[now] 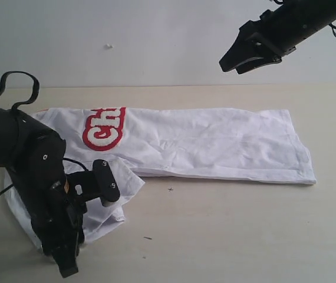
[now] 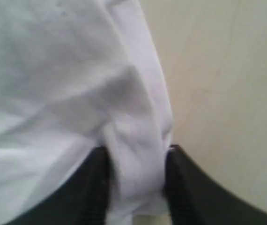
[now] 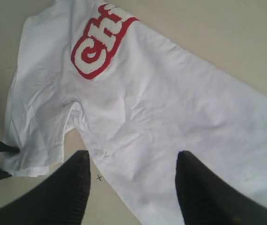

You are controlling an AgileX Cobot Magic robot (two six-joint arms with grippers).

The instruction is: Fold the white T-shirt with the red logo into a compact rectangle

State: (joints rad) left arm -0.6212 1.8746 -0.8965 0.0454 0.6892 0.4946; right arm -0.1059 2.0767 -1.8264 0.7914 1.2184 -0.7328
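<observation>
The left gripper (image 2: 137, 152) is closing on a bunched fold of the white T-shirt (image 1: 215, 144) between its fingers, at the sleeve end below the red logo (image 1: 104, 128). The right gripper (image 3: 132, 161) is hanging above the garment's long folded body, jaws apart, clear of the cloth lying on the table (image 1: 244, 236).
</observation>
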